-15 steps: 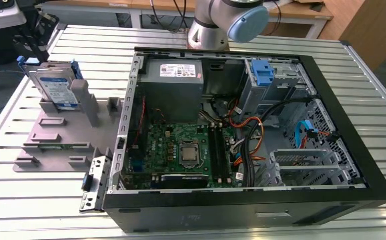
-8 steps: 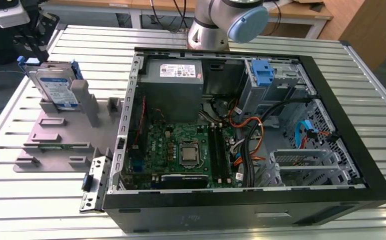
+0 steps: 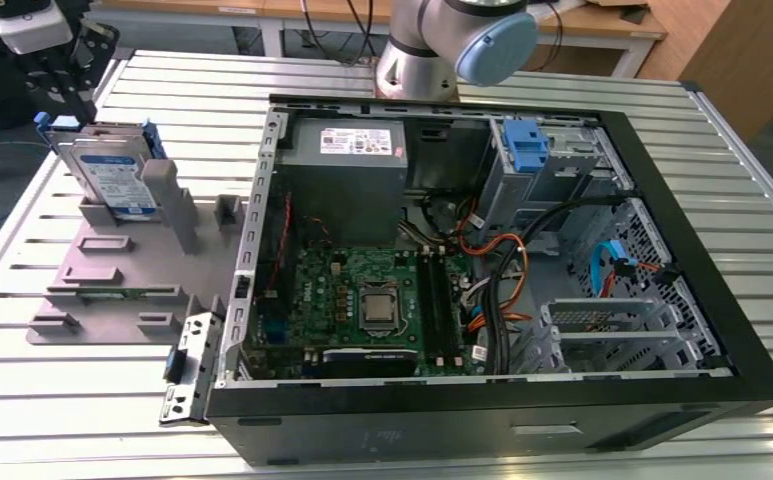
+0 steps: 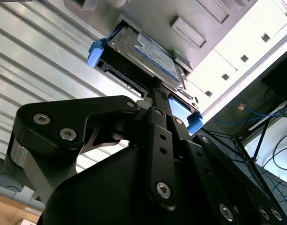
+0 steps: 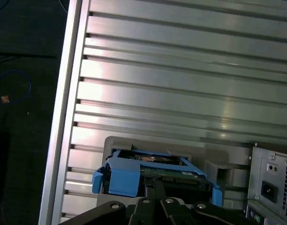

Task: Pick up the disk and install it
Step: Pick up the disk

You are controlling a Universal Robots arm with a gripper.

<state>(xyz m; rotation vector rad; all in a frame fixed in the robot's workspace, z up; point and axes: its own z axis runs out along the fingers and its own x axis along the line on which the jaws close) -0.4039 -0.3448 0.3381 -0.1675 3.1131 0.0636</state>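
The disk (image 3: 109, 172) stands on edge in a slot of the grey holder plate (image 3: 119, 262) at the exterior view's left, its blue-and-white label facing the exterior camera. Blue rails (image 5: 122, 176) run around its edges. My gripper (image 3: 69, 108) hangs directly over the disk's upper edge. In both wrist views the black fingers (image 4: 156, 101) are drawn together, and their tips (image 5: 155, 183) reach the middle of that edge. I cannot tell whether they pinch any part of the disk (image 4: 150, 58).
The open computer case (image 3: 493, 250) lies to the right of the holder, with a grey power-supply box (image 3: 359, 145), a motherboard (image 3: 366, 300) and a blue bracket (image 3: 526, 148) in the drive bay. A slatted metal table (image 5: 180, 84) carries everything; its edge (image 5: 63, 117) runs close beside the holder.
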